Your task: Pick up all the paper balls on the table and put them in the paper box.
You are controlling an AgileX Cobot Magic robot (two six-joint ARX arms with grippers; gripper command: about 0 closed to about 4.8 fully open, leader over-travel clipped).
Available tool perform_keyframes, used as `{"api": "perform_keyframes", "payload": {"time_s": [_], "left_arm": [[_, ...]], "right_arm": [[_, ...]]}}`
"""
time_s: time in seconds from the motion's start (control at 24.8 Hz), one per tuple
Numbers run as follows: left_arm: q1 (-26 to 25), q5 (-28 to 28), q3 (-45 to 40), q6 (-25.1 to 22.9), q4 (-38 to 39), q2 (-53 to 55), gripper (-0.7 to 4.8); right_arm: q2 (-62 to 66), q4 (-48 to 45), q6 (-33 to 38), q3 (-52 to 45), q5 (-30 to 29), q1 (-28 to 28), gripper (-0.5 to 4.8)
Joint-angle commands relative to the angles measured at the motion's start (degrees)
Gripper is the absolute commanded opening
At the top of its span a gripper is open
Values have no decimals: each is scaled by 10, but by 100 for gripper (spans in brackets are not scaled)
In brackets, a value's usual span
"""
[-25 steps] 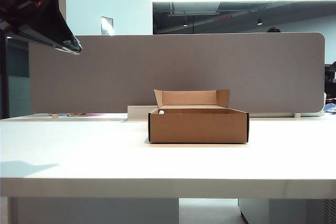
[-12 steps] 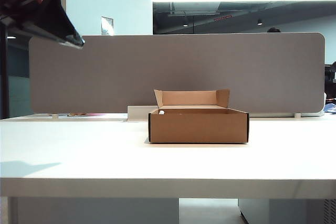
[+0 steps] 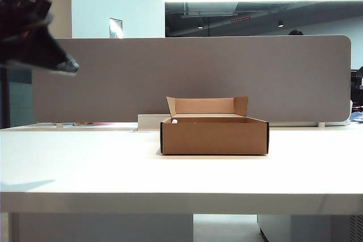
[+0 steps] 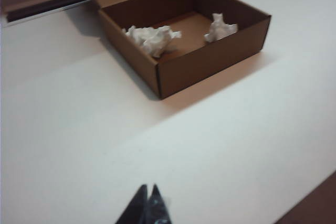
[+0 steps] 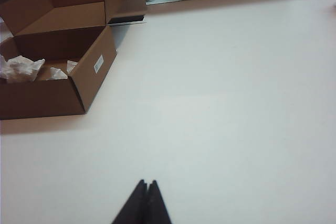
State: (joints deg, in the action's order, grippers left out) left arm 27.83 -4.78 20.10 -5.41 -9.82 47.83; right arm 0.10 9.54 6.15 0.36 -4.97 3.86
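Observation:
The brown paper box (image 3: 214, 136) stands in the middle of the white table (image 3: 85, 168), flaps up at its rear. In the left wrist view two crumpled white paper balls lie inside the paper box (image 4: 210, 61): one (image 4: 152, 38) against a side wall, the other (image 4: 220, 27) near the opposite corner. The right wrist view shows white wads (image 5: 21, 68) in the box (image 5: 47, 98) too. My left gripper (image 3: 68, 66) hangs shut and empty high at the far left, well away from the box; its tips (image 4: 148, 188) meet. My right gripper (image 5: 146, 183) is shut, empty, above bare table.
A grey fabric divider panel (image 3: 193, 77) runs along the back of the table. A low white block (image 3: 148, 122) sits just behind the box on its left. The table's thick front edge (image 3: 181, 202) faces the exterior camera.
In the exterior view my left gripper has dropped lower and drawn back toward the left edge. The box and the paper balls have not moved.

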Motion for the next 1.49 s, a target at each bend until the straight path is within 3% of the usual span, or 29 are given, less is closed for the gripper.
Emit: {"api": "perform_keyframes", "payload": {"time_s": [0.04, 0.12, 0.28, 0.65, 0.85, 1.13, 1.49], "left_arm": [[-1, 29, -45, 16, -50, -37, -5], [-3, 64, -75, 8, -64, -79, -5], [-34, 59, -111, -1, -76, -145, -5], [-146, 4, -145, 6, -67, -262, -5], [-238, -45, -192, 31, -65, -340, -5], [-277, -49, -196, 30, 24, -415, -5], [-277, -49, -196, 31, 83, -477, -5]], "right_arm": [[0, -6, -2, -3, 2, 0, -5], [0, -6, -2, -3, 2, 0, -5], [0, -6, -2, -3, 2, 0, -5], [0, -7, -2, -3, 2, 0, -5], [0, -7, -2, -3, 2, 0, -5], [0, -7, -2, -3, 2, 0, -5], [0, -7, -2, -3, 2, 0, -5]]}}
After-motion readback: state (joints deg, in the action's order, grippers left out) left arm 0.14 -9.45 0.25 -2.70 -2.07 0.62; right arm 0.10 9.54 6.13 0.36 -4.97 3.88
